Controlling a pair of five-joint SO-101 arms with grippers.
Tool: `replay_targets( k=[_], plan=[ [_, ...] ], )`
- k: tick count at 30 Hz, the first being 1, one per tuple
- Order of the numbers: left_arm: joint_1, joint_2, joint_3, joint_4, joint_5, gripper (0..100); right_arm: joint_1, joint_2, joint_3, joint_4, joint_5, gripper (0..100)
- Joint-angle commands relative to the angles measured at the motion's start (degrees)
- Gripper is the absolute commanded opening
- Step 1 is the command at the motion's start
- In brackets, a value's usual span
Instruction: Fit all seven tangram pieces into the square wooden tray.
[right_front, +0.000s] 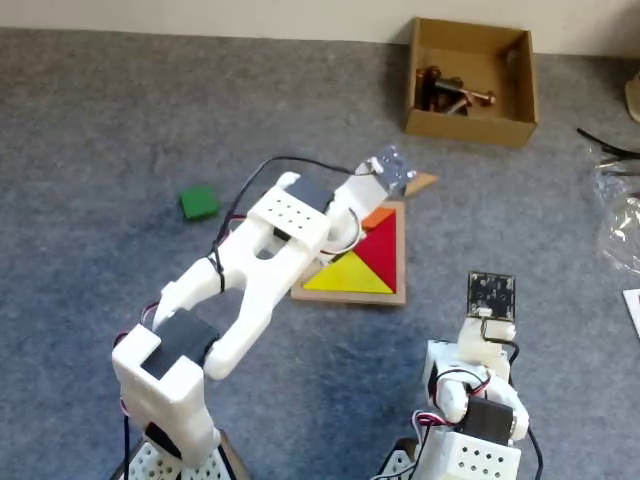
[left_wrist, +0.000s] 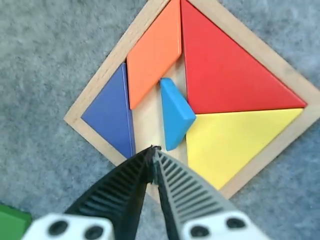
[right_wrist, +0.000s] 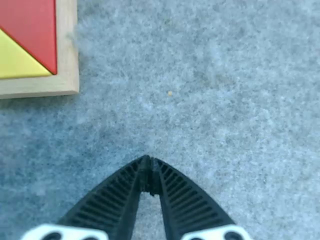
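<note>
Your left gripper hangs closed and empty over the tray rim, by the dark blue triangle. In the tray, a light blue piece sits askew between the orange piece, red triangle and yellow triangle. The green piece lies on the desk, well apart from the tray. Your right gripper, closed too, hovers near the tray's corner.

text: none readable | labels: none | numbers: none | signs: none

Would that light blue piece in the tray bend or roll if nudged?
Probably stiff: the blue piece looks like a thick slab. Flat, straight-edged, so it likely slides, not rolls. Bare tray floor beside it allows shifting.
</note>
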Motion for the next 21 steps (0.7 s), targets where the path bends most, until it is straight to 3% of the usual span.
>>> replay_targets(
  k=[1,13,21],
  plan=[
    [0.7,-3.8,-0.6,0.5,0.4,0,0.6,-0.6,6.3,-1.7,-0.4,0.9],
    [1.2,-4.1,-0.7,1.8,0.4,1,0.6,-0.6,6.3,-1.7,-0.4,0.9],
    [6.0,-3.6,-0.7,3.5,0.4,1,0.6,-0.6,6.3,-1.7,-0.4,0.9]
  ],
)
